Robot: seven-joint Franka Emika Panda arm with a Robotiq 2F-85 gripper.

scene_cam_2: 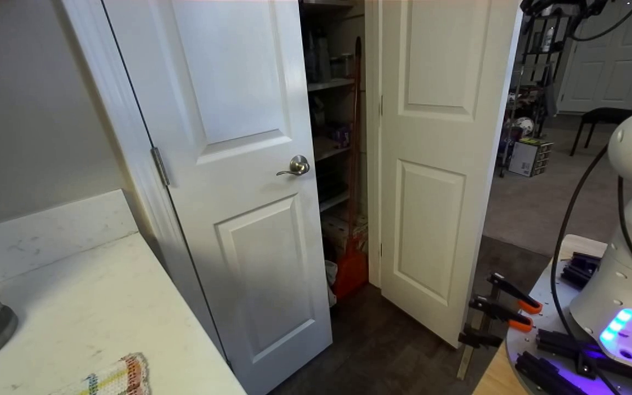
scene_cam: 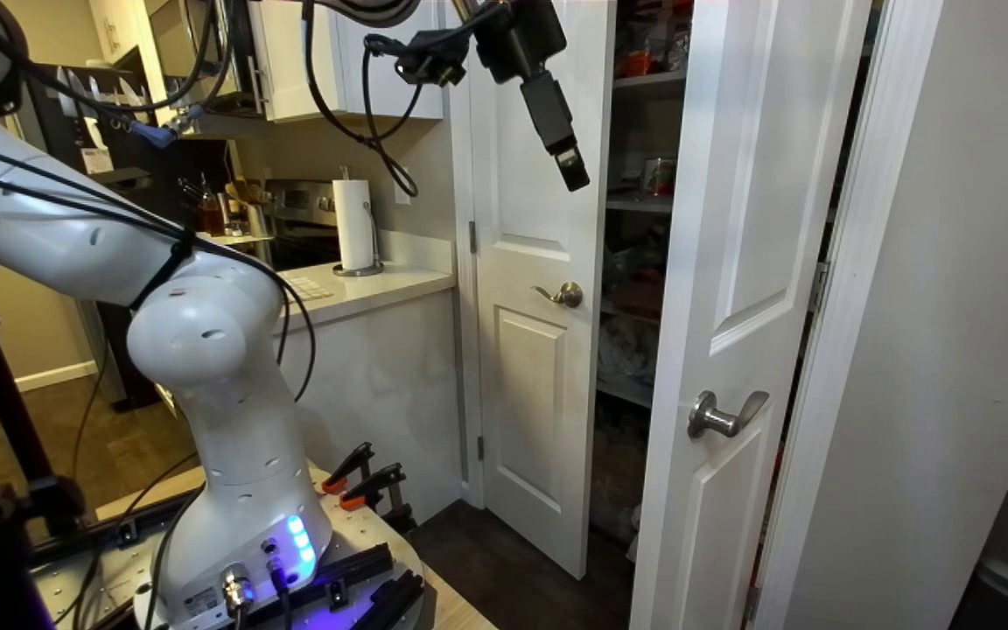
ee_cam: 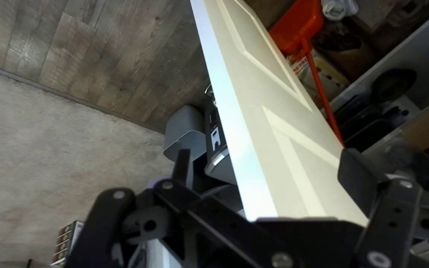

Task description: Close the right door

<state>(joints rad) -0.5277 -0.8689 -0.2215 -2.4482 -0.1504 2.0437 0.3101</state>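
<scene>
Right of centre in both exterior views: right door (scene_cam: 758,201), standing open, hinged on its right as seen in an exterior view, silver lever handle (scene_cam: 723,420) near its left edge. Left door (scene_cam: 526,385) is partly open too; pantry shelves (scene_cam: 640,204) show in the gap. End effector (ee_cam: 268,167) is spread wide. Wrist view puts the right door's long edge between its fingers (ee_cam: 181,167); contact, can't tell. In an exterior view it shows in front of the left door's upper half, outside the right door's outline.

Clutter: orange long-handled dustpan (scene_cam_2: 351,274) upright at the shelves, between both doors as seen in an exterior view. Clamps (scene_cam_2: 496,310) by the arm base (scene_cam_2: 604,296) sit just beside the right door's lower free corner in that view; clearance unclear. Grey bin (ee_cam: 184,126) and a dark container (ee_cam: 214,149) sit on the handle side of the right door in the wrist view. Paper-towel roll (scene_cam: 353,223) stands on the worktop (scene_cam: 412,278), left of the left door, well apart.
</scene>
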